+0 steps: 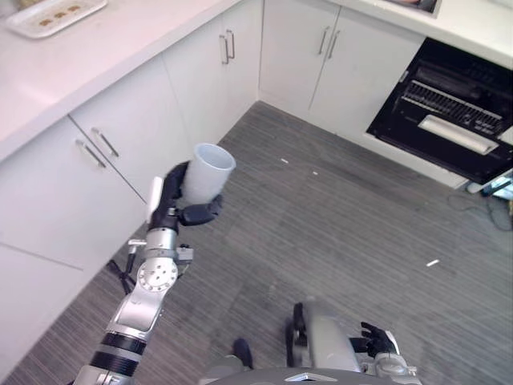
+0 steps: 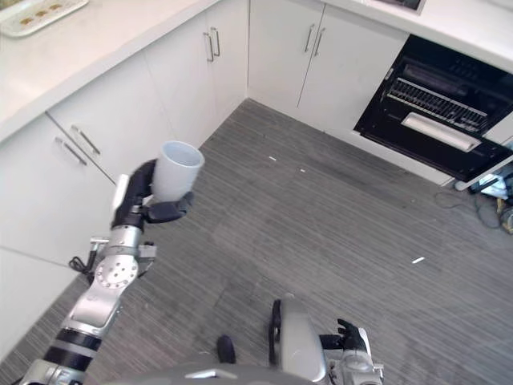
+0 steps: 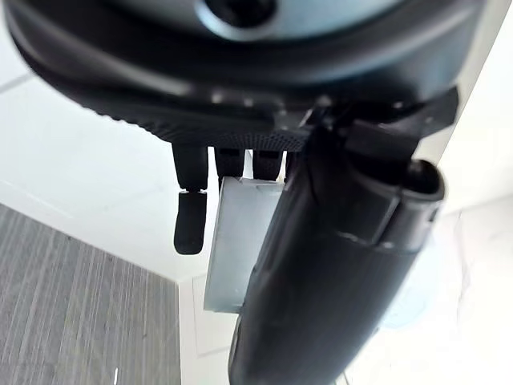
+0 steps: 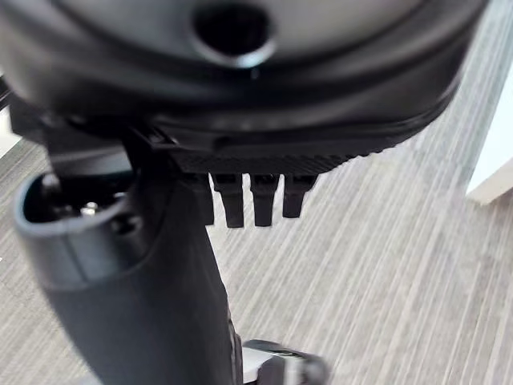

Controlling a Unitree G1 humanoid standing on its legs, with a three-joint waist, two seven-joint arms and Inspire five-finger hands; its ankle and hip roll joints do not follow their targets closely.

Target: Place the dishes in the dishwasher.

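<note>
My left hand (image 1: 172, 202) is shut on a white cup (image 1: 208, 173), held upright above the grey floor in front of the white lower cabinets (image 1: 88, 176). The same cup (image 2: 175, 172) shows in the right eye view, and its side (image 3: 236, 241) shows between the thumb and fingers in the left wrist view. The open dishwasher (image 1: 453, 108), a dark cavity with a rack, stands at the far right under the counter. My right hand (image 1: 375, 341) hangs low by my side, fingers (image 4: 255, 196) spread open and holding nothing.
A white tray (image 1: 54, 16) with small food items lies on the counter at the upper left. White cabinet doors (image 1: 321, 56) line the corner. Small white scraps (image 1: 433, 262) lie on the striped grey floor. Cables (image 1: 497, 204) lie beside the dishwasher.
</note>
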